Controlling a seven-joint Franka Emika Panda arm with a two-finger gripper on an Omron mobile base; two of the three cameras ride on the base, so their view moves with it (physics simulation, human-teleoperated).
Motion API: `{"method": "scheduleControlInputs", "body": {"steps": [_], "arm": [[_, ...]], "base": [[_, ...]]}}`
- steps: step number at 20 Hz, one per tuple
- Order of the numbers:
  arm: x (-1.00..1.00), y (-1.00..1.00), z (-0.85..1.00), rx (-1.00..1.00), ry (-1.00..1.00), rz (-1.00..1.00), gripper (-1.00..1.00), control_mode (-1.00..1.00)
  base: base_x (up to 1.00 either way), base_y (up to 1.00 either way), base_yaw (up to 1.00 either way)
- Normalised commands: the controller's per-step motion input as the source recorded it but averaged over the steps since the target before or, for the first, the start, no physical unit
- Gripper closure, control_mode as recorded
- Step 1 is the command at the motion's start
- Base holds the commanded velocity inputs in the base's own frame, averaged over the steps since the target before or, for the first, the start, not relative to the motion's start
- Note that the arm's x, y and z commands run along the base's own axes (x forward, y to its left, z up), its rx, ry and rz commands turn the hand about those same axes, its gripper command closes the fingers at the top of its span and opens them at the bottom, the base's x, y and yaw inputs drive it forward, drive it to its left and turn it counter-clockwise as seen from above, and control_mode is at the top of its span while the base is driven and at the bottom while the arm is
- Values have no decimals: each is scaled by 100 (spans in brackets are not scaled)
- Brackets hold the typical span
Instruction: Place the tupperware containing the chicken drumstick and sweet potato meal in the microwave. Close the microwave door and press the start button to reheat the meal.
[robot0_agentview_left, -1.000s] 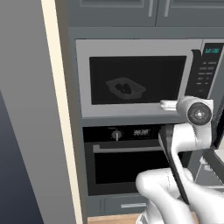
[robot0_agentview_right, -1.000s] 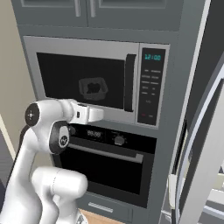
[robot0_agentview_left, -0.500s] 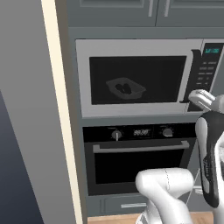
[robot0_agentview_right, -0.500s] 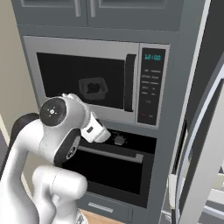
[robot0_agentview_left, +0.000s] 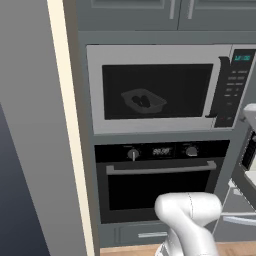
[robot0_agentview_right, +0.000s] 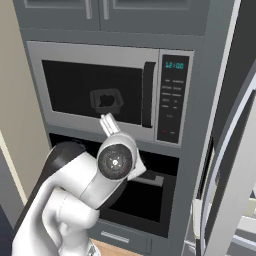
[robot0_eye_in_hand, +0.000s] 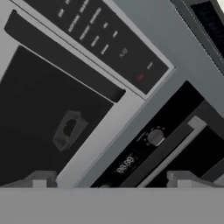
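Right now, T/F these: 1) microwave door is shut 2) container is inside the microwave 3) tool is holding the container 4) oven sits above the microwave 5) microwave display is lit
1) True. The microwave door sits flush with the front of the microwave, its bar handle beside the control panel.
2) True. The container shows behind the dark window, with dark food in it.
3) False. The tool has nothing between its fingers; the hand view shows it facing the microwave front from outside.
4) False. The oven, with its knobs and horizontal handle, is directly below the microwave.
5) True. Cyan digits show at the top of the control panel.
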Motion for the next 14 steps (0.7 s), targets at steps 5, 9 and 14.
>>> {"method": "scheduleControlInputs", "body": {"steps": [5,9,14], "arm": [[0,-20,0,9,0,-2,100,-100],[0,-38,0,13,0,0,100,-100],[11,-40,-5,5,4,-1,100,-100]], "base": [[0,0,0],[0,0,0],[0,0,0]]}}
